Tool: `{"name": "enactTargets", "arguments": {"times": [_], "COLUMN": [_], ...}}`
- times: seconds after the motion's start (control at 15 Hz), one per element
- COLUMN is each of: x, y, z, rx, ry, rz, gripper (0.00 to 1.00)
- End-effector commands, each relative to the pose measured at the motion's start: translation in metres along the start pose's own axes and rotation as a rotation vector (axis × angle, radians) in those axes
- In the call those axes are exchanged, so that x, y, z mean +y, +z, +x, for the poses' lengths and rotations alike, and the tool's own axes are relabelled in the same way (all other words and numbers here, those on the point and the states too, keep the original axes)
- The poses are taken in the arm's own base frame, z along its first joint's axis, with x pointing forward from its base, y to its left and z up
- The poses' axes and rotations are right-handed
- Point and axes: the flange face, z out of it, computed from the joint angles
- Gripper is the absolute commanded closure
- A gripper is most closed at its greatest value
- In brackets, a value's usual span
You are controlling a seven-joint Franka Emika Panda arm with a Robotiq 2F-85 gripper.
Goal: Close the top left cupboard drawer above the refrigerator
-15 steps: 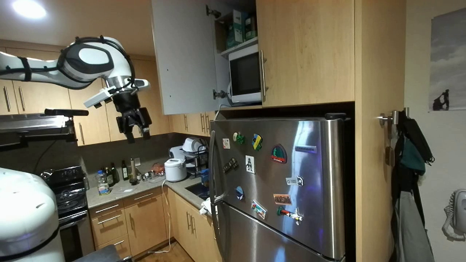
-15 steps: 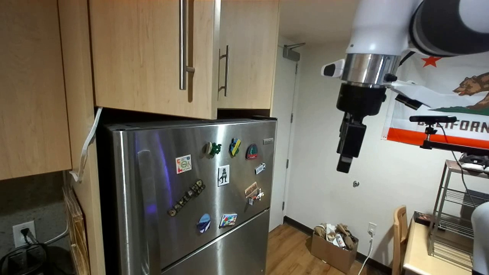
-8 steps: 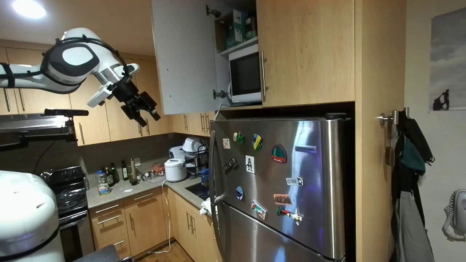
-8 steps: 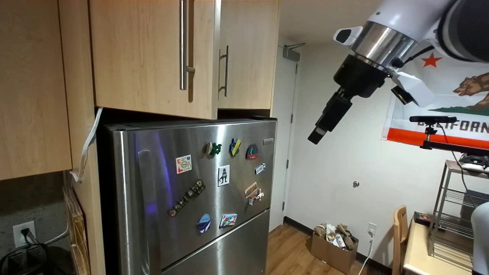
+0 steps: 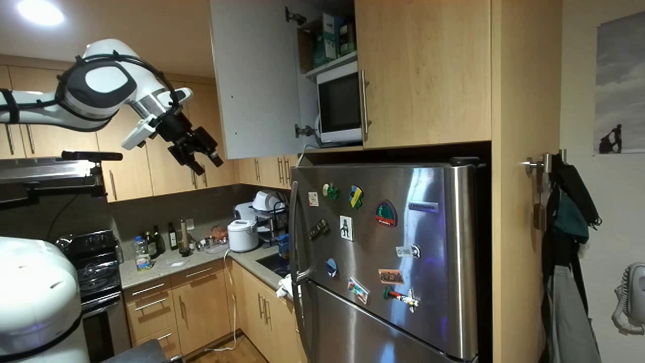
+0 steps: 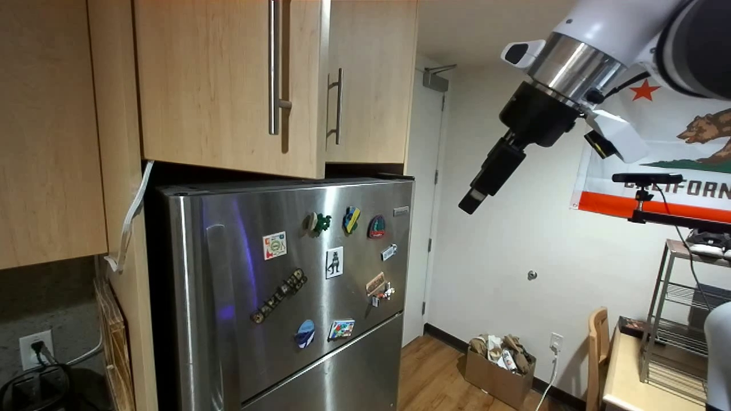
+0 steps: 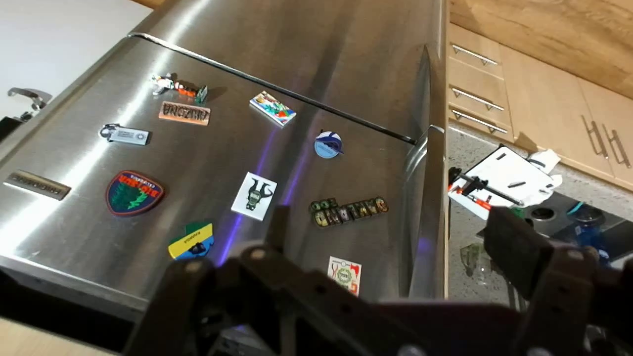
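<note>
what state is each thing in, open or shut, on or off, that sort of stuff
Top left cupboard door, swung wide open
Twin cupboard door, shut
Refrigerator, both doors shut
Microwave, closed; cannot tell whether it is running
Fingers, spread apart, holding nothing
Lower drawers, shut
White cooker, closed
Ceiling light, on
Cardboard box, open at the top, filled

Pale wall (image 6: 485, 262), wooden floor (image 6: 431, 371), lit ceiling light (image 5: 40, 12).

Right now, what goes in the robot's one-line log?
Top left cupboard door: open, microwave showing | jaws: apart, nothing between | refrigerator: shut | closing: not done
</note>
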Motion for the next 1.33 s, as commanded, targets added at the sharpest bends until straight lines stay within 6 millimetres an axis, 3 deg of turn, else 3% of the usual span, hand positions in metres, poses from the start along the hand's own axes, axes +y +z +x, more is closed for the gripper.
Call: {"name": "enactTargets", "arguments": {"times": [0.0, 0.27, 0.67, 0.87, 1.27], "x": [0.001, -0.027, -0.121, -0.156, -0.156], "y": [-0.007, -0.013, -0.007, -0.011, -0.013], "z": [0.009, 0.026, 0.028, 0.031, 0.026], "rx": [0.122, 0.231, 0.273, 0.354, 0.341], "ry": [-0.027, -0.121, -0.431, -0.533, -0.523], "rz": [-0.019, -0.059, -0.145, -0.212, -0.203], "gripper": [0.00, 0.00, 0.00, 0.00, 0.00]}}
